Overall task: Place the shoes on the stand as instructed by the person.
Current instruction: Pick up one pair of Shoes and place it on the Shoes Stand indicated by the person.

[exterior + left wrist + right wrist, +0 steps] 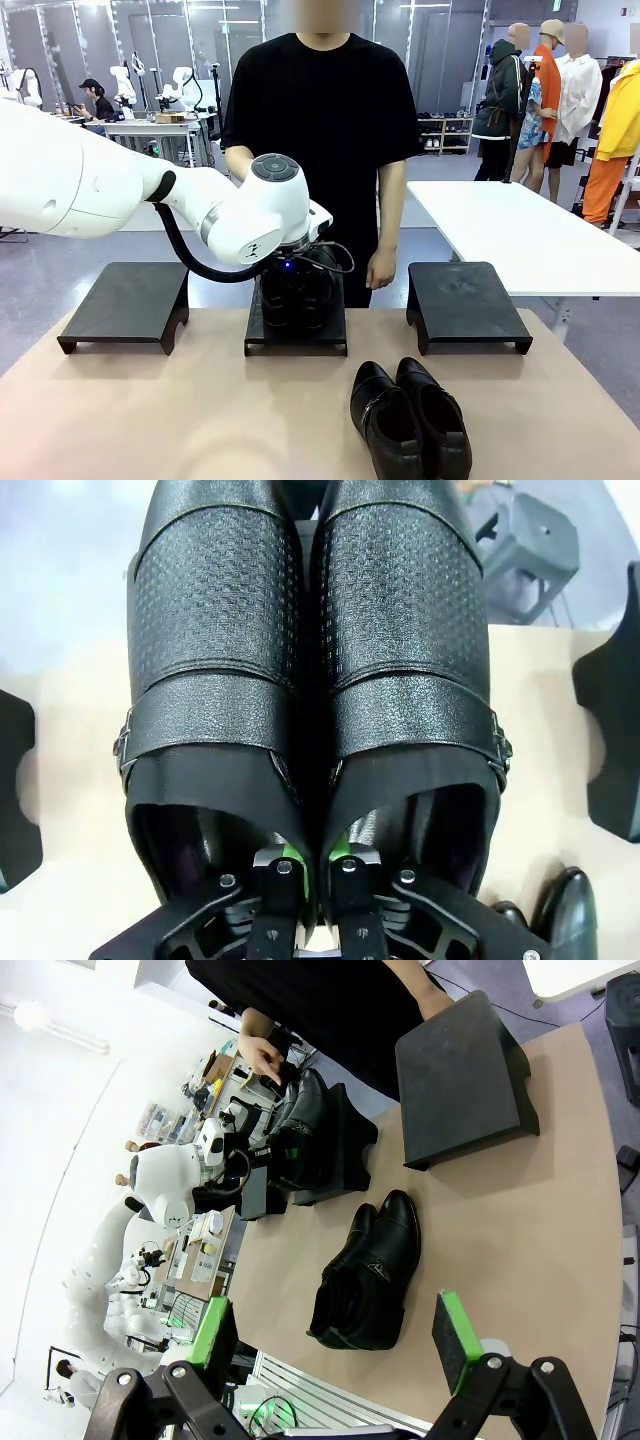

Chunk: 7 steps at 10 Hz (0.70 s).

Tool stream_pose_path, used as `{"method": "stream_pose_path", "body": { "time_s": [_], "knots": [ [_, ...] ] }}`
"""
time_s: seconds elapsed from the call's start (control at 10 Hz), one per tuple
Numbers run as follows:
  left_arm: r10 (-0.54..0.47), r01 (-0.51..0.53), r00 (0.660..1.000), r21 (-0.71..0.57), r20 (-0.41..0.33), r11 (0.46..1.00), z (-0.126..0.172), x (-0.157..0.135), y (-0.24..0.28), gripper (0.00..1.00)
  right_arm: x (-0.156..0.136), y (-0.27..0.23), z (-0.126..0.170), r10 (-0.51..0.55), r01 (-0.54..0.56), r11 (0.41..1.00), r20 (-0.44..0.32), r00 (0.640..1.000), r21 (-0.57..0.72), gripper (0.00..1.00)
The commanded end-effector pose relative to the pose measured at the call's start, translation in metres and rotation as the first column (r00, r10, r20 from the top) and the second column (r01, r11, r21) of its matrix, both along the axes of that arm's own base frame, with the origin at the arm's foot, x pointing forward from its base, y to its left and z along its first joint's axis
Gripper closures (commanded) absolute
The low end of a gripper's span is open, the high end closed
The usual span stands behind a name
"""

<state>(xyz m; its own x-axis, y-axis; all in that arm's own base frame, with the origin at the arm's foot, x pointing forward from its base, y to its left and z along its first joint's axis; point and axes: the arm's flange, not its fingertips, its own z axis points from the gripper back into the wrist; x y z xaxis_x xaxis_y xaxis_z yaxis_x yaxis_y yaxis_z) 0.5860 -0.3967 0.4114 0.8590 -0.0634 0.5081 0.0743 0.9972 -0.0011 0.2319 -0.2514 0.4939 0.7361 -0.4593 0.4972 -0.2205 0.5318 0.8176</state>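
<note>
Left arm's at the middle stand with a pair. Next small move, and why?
Probably open the left gripper and lift straight up. It pinches the inner walls of the held pair, which already looks seated on the middle stand; the second pair waits on the table.

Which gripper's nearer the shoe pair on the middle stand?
Left. The left gripper is shut on the shoe pair at its inner sides; the right gripper hangs open, apart, above the table.

No readable text, label, brand, number or sign appears on anything here.
</note>
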Motion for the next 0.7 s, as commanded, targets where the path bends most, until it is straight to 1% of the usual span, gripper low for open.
{"method": "stream_pose_path", "body": {
  "time_s": [0.0, 0.1, 0.2, 0.4, 0.6],
  "knots": [
    [0.010, -0.009, 1.000, -0.035, 0.029, 0.999, 0.0007, -0.0041, 0.0010, 0.66, -0.0007, -0.0003, 0.0007, -0.002, 0.002, 1.000, 0.011, 1.000, 0.011, 0.00],
    [0.012, -0.011, 0.999, -0.033, 0.030, 0.999, 0.0023, -0.0051, 0.0009, 0.51, -0.0007, -0.0003, 0.0007, -0.002, 0.002, 1.000, 0.011, 1.000, 0.011, 0.00],
    [0.013, -0.012, 0.999, -0.031, 0.032, 0.999, 0.0033, -0.0057, 0.0010, 0.25, -0.0007, -0.0003, 0.0007, -0.002, 0.002, 1.000, 0.011, 1.000, 0.011, 0.00],
    [0.013, -0.012, 0.999, -0.030, 0.041, 0.999, 0.0061, -0.0066, 0.0010, 0.00, -0.0007, -0.0003, 0.0007, -0.002, 0.002, 1.000, 0.011, 1.000, 0.011, 0.00],
    [0.012, -0.010, 0.999, -0.040, 0.042, 0.999, 0.0095, -0.0082, 0.0005, 0.00, -0.0007, -0.0003, 0.0007, -0.002, 0.002, 1.000, 0.011, 1.000, 0.011, 0.00]
  ]
}}
